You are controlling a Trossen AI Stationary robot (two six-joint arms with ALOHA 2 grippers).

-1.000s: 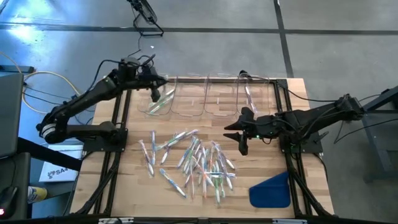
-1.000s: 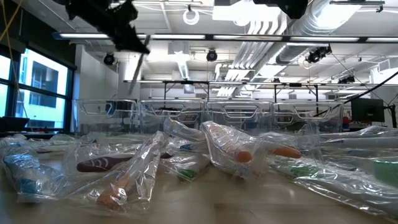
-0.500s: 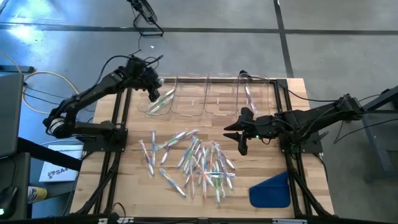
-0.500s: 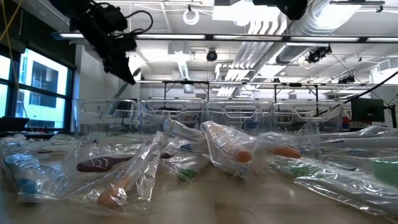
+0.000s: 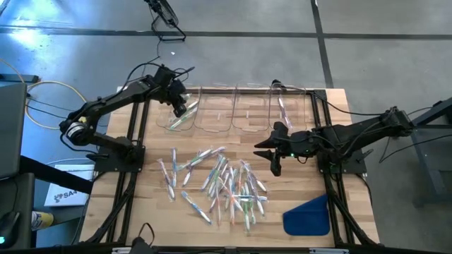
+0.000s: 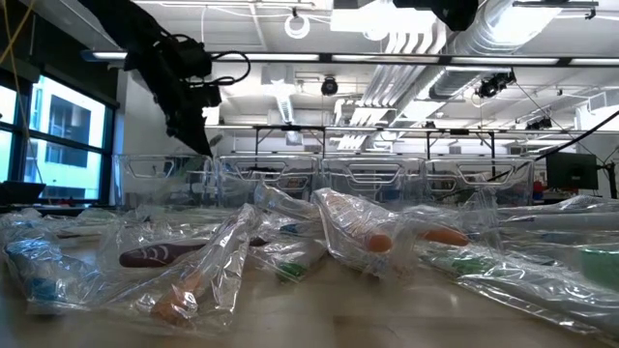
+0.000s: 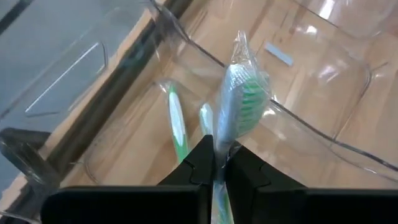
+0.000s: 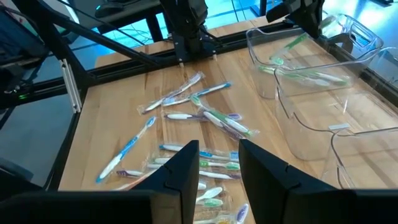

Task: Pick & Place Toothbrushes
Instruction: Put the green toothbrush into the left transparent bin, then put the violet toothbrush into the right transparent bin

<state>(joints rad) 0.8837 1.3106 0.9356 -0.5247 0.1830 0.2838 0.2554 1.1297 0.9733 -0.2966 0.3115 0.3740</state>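
Several wrapped toothbrushes [image 5: 222, 183] lie in a loose pile on the wooden table. My left gripper [image 5: 176, 106] hangs over the leftmost clear bin [image 5: 171, 121] at the far edge, shut on a green toothbrush [image 7: 239, 93] in its clear wrapper. Two green toothbrushes [image 7: 176, 121] lie on that bin's floor. My right gripper [image 5: 274, 154] waits open above the table, right of the pile's far end, with nothing between its fingers [image 8: 186, 168]. My left gripper pinches the green toothbrush by its handle [image 7: 219, 152], just below the bristle head, between its two fingers. They slant down from the table's left and run along the brush. The head end sticks out beyond the fingertips, clear of the bin's floor.
Three more clear bins [image 5: 251, 109] stand in a row along the far edge; the rightmost [image 5: 289, 106] holds a pinkish toothbrush. A blue flat piece [image 5: 308, 215] lies at the near right corner. Black frame rails [image 5: 131, 162] run along both table sides.
My left gripper has sunk toward the leftmost bin, shifted a little toward the table's left, and tipped more steeply downward, keeping the green toothbrush in its fingers.
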